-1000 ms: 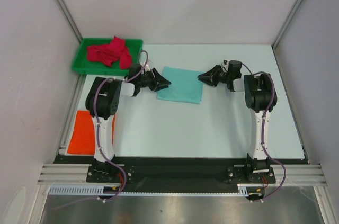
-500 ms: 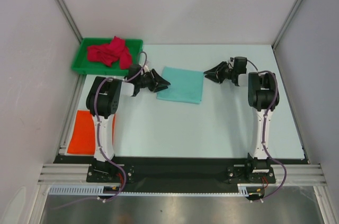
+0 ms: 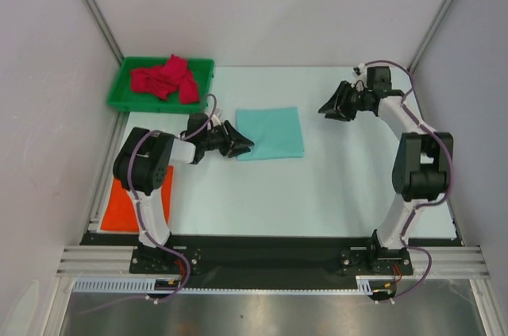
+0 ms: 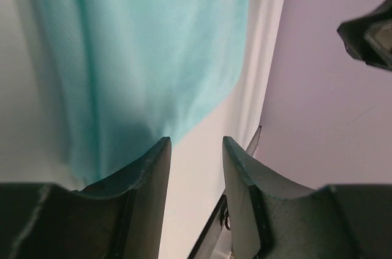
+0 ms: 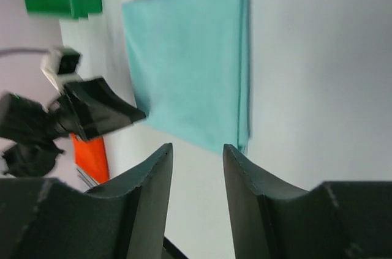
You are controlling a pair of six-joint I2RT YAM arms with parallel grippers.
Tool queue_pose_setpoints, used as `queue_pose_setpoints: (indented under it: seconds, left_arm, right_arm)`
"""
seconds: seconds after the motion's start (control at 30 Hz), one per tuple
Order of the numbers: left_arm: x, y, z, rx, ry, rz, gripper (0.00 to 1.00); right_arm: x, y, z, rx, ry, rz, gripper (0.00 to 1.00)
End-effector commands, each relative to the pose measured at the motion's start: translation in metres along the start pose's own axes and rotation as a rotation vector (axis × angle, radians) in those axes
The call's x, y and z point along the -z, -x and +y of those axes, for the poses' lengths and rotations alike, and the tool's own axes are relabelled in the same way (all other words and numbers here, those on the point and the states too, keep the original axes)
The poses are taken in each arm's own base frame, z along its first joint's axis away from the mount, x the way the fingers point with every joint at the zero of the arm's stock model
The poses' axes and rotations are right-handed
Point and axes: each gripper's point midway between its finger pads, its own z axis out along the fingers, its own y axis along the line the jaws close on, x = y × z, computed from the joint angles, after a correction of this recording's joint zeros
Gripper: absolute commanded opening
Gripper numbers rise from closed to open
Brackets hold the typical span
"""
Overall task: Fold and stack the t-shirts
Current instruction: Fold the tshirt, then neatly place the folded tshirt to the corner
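Observation:
A mint green t-shirt (image 3: 272, 133) lies folded into a flat rectangle mid-table, also in the left wrist view (image 4: 141, 57) and the right wrist view (image 5: 190, 69). My left gripper (image 3: 240, 144) is low at its near-left corner, open, with bare table between its fingers (image 4: 196, 149). My right gripper (image 3: 329, 109) is raised off to the shirt's back right, open and empty (image 5: 197, 152). A crimson red t-shirt (image 3: 163, 79) is bunched in the green tray (image 3: 121, 98). A bright orange t-shirt (image 3: 119, 202) lies flat at the near left, partly behind the left arm.
The green tray sits at the back left corner, against the left wall. Grey walls with metal posts close in the table on three sides. A black strip and rails run along the near edge by the arm bases.
My right gripper has lifted off the mint shirt's right edge and swung to the back right, its jaws widening. My left gripper slid toward the near edge along the shirt's left side.

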Motion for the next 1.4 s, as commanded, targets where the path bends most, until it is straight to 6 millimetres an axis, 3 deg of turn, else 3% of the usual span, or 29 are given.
queue_pose_setpoints:
  seconds: [0.0,0.03,0.1,0.13,0.2,0.33,0.37,0.43,0.53,0.57,0.6,0.7,0.73,0.87,0.93,1.17,1.37]
  left_arm:
    - [0.026,0.006,-0.047,-0.173,-0.007,-0.042,0.45]
    - [0.032,0.003,-0.043,-0.159,0.049,-0.022,0.46]
    - [0.047,0.022,-0.070,-0.295,0.074,-0.080,0.47]
    - [0.056,0.021,-0.067,-0.310,0.125,-0.068,0.47]
    - [0.071,0.034,-0.085,-0.348,0.157,-0.121,0.47]
    - [0.123,0.031,-0.123,-0.400,0.178,-0.242,0.49]
    - [0.131,0.025,-0.121,-0.400,0.192,-0.254,0.50]
    - [0.154,0.014,-0.127,-0.394,0.212,-0.311,0.51]
    - [0.175,-0.001,-0.091,-0.306,0.332,-0.355,0.52]
    - [0.185,-0.010,-0.082,-0.266,0.359,-0.378,0.53]
    - [0.195,-0.014,-0.064,-0.216,0.435,-0.401,0.54]
    - [0.210,-0.024,-0.042,-0.140,0.501,-0.424,0.56]
    - [0.213,-0.023,-0.037,-0.134,0.524,-0.433,0.57]
    - [0.207,-0.019,-0.033,-0.119,0.543,-0.392,0.58]
    - [0.203,-0.016,-0.028,-0.127,0.567,-0.360,0.58]
    - [0.207,0.002,-0.013,-0.047,0.625,-0.397,0.58]
    - [0.211,0.008,0.008,0.067,0.651,-0.402,0.57]
  right_arm:
    - [0.025,-0.050,0.005,0.197,-0.122,0.082,0.45]
    - [0.030,-0.068,0.015,0.234,-0.122,0.096,0.46]
    - [0.034,-0.081,0.027,0.308,-0.158,0.083,0.49]
    - [0.036,-0.099,0.048,0.390,-0.143,0.090,0.51]
    - [0.038,-0.109,0.060,0.479,-0.194,0.065,0.52]
    - [0.042,-0.141,0.108,0.718,-0.220,-0.007,0.58]
    - [0.042,-0.159,0.128,0.802,-0.187,-0.013,0.62]
    - [0.037,-0.161,0.135,0.881,-0.221,-0.078,0.67]
    - [0.025,-0.188,0.151,1.070,-0.197,-0.104,0.69]
    - [0.022,-0.189,0.149,1.179,-0.227,-0.114,0.69]
    - [0.012,-0.211,0.149,1.264,-0.209,-0.077,0.69]
    - [-0.007,-0.232,0.146,1.484,-0.209,-0.072,0.70]
    - [-0.017,-0.251,0.140,1.658,-0.194,-0.036,0.70]
    - [-0.042,-0.287,0.131,1.941,-0.107,0.033,0.70]
    - [-0.058,-0.294,0.119,2.007,-0.125,0.083,0.69]
    - [-0.111,-0.294,0.119,2.137,-0.189,0.143,0.64]
    - [-0.139,-0.285,0.110,2.133,-0.229,0.201,0.57]
